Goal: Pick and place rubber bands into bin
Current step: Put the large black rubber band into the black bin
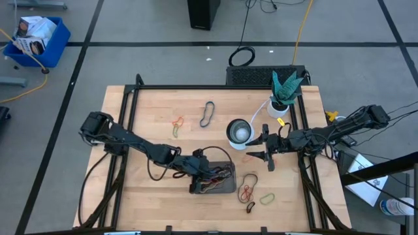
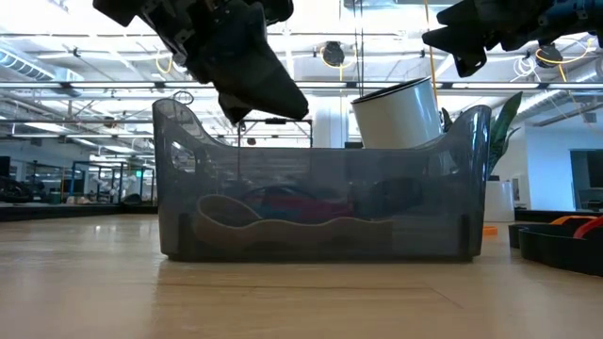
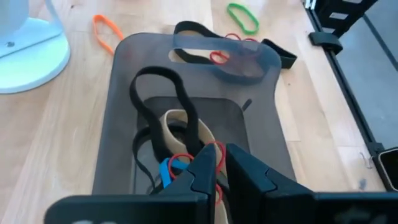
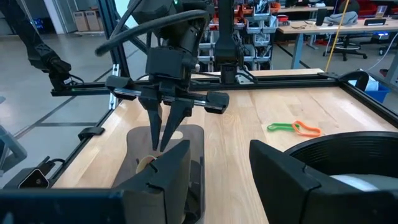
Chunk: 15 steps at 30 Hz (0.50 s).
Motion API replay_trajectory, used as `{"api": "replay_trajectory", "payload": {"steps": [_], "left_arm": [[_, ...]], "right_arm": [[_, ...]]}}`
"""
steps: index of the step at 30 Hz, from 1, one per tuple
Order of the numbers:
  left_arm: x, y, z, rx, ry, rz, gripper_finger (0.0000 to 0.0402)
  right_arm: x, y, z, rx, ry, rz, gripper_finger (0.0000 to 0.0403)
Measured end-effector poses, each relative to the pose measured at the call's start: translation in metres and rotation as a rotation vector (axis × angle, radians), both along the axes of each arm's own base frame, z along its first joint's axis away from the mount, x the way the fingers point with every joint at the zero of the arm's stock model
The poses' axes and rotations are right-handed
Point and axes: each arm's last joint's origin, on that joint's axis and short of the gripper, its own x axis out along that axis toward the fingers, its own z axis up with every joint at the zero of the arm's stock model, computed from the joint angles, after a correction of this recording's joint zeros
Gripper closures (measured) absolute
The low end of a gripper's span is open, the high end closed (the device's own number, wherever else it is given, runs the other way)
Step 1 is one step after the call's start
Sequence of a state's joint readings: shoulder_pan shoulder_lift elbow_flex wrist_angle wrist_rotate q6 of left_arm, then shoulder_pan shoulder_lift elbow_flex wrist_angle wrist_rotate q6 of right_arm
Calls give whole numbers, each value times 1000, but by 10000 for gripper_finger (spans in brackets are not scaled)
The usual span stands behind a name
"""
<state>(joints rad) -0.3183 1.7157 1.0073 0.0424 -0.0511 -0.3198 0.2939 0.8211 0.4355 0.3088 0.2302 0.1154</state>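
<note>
- Two dark fingers of the left gripper fill the near edge of the left wrist view, parted only by a narrow gap, tips above the shallow dark grey rectangular bin; I cannot tell whether a band is caught between them.
- Under the tips lies a tangle of rubber bands: a wide black loop, a tan band, a thin red one and a blue one, all inside the bin.
- Judged step: letting a band go into the bin. To do it well, spread the fingers fully first, then lift straight up, so no loop snags a tip and rides back out.
- More bands wait on the wooden desk: an orange loop and a green one beyond the bin's far end, a black loop and a small orange-and-green pair farther off.
- The right gripper hovers with fingers spread beside the round white-and-silver cup, holding nothing.
- A small potted plant stands near the desk's far right corner, clear of the work.
</note>
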Motion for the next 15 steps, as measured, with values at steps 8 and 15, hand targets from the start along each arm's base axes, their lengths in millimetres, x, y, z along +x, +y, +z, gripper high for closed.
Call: {"api": "replay_trajectory", "payload": {"steps": [8, 15], "left_arm": [[-7, 2, 38, -121, -122, -29, 360], [-40, 22, 103, -105, -308, -37, 360]], "right_arm": [[0, 0, 1, 5, -15, 0, 243], [-5, 0, 11, 43, -24, 42, 241]]}}
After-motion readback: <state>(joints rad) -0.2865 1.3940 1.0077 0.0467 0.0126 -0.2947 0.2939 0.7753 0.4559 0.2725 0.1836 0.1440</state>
